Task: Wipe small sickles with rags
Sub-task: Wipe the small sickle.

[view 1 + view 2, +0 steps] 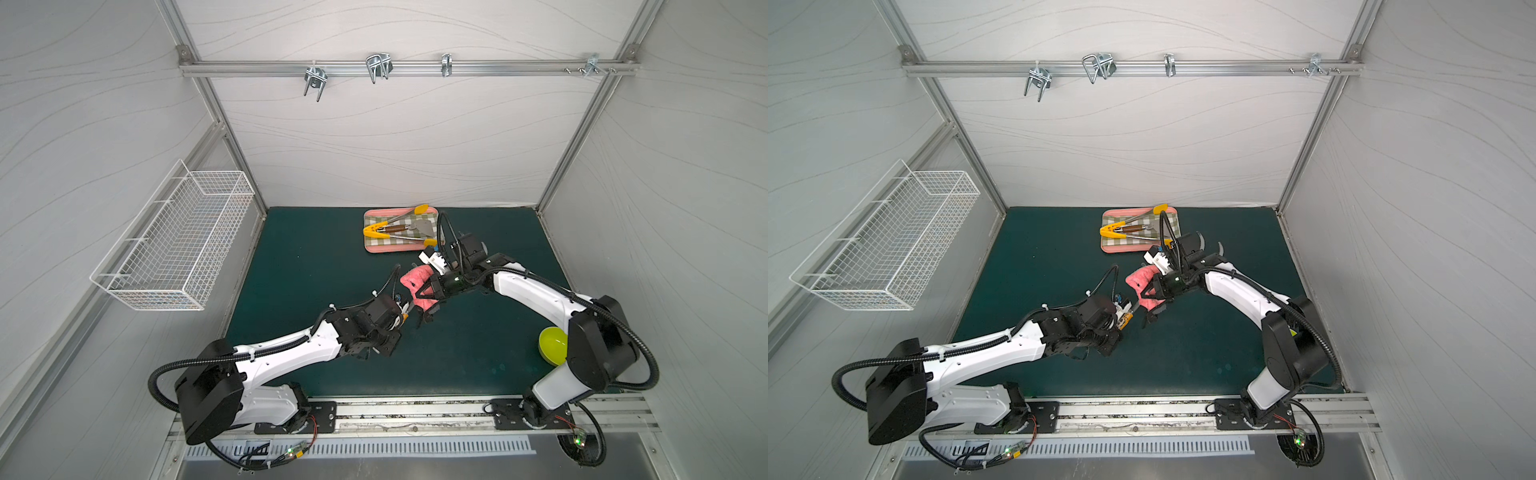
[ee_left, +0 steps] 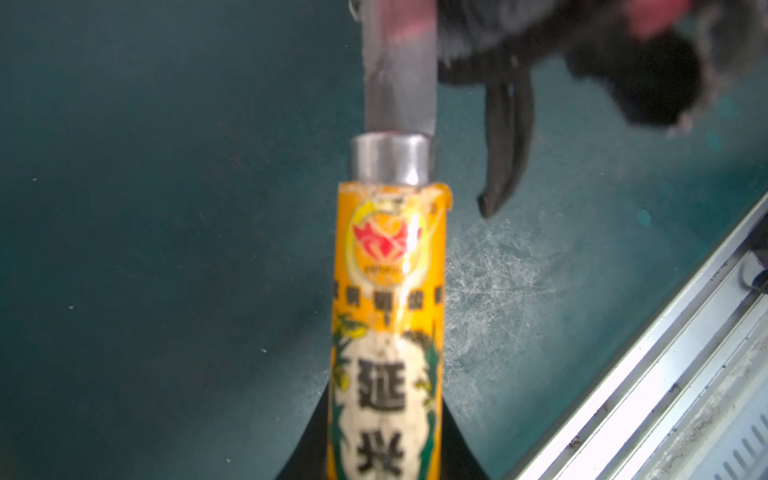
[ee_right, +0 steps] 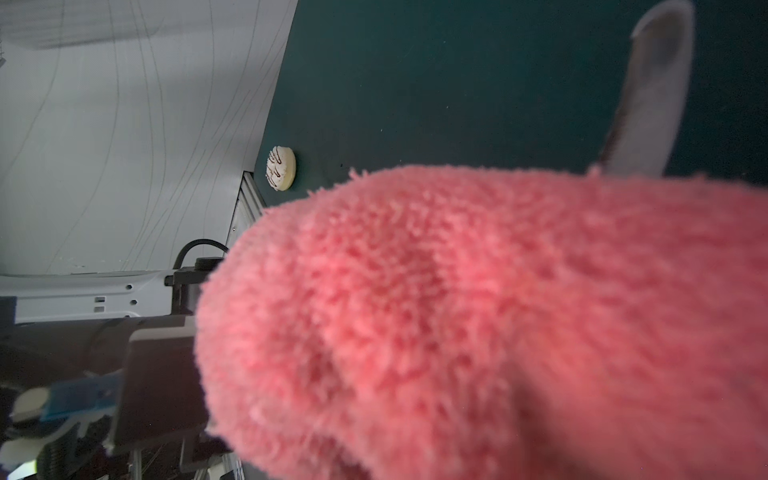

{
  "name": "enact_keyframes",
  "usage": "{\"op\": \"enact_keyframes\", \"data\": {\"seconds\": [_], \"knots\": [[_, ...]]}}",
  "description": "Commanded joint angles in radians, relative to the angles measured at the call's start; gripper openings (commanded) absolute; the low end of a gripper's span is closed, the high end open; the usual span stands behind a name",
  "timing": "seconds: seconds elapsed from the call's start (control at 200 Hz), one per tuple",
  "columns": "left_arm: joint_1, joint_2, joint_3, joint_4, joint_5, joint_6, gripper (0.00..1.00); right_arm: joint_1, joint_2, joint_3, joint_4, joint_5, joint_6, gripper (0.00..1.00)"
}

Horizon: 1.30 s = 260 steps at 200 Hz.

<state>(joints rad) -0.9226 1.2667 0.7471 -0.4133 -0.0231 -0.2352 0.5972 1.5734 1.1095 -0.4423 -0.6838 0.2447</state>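
The left gripper (image 1: 404,316) is seen closed narrowly on the labelled wooden handle of one small sickle (image 2: 388,291), and the right gripper (image 1: 424,292) is seen clamped tight on the pink rag (image 1: 417,276). The sickle is held above the green mat (image 1: 316,266), between the two arms, with its blade (image 2: 399,75) pointed away from the left gripper and toward the rag. In the right wrist view the blade is hidden behind the pink pile, and only its grey tip (image 3: 654,83) is shown beyond it. Whether the cloth is folded round the metal or only laid against it cannot be told.

The step in hand is judged to be the wiping stroke along this blade. It is done well if the handle is held rigid while the rag is drawn from the ferrule (image 2: 390,160) out to the tip, along the curve, with the fuzzy face pressed to the metal. The flat sides should be favoured over the cutting edge, so that the cloth is not snagged. Both faces need to be covered, so a turn of the handle is likely called for.
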Motion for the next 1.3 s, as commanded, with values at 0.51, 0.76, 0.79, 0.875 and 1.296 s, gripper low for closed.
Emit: {"op": "enact_keyframes", "data": {"seconds": [0.51, 0.76, 0.79, 0.875, 1.296], "knots": [[0.140, 0.043, 0.095, 0.387, 0.239, -0.082, 0.00, -0.198, -0.254, -0.251, 0.242, -0.239, 0.282, 0.00], [0.145, 0.008, -0.016, 0.532, 0.448, -0.221, 0.00, -0.404, -0.228, -0.083, 0.155, -0.311, 0.208, 0.00], [0.145, 0.005, -0.032, 0.556, 0.466, -0.239, 0.00, -0.408, -0.206, -0.055, 0.153, -0.319, 0.197, 0.00], [0.145, -0.004, -0.077, 0.625, 0.511, -0.281, 0.00, -0.407, -0.131, 0.026, 0.150, -0.341, 0.175, 0.00], [0.145, -0.086, -0.166, 0.864, 0.621, -0.395, 0.00, -0.401, 0.066, 0.206, 0.110, -0.364, 0.101, 0.00]]}}
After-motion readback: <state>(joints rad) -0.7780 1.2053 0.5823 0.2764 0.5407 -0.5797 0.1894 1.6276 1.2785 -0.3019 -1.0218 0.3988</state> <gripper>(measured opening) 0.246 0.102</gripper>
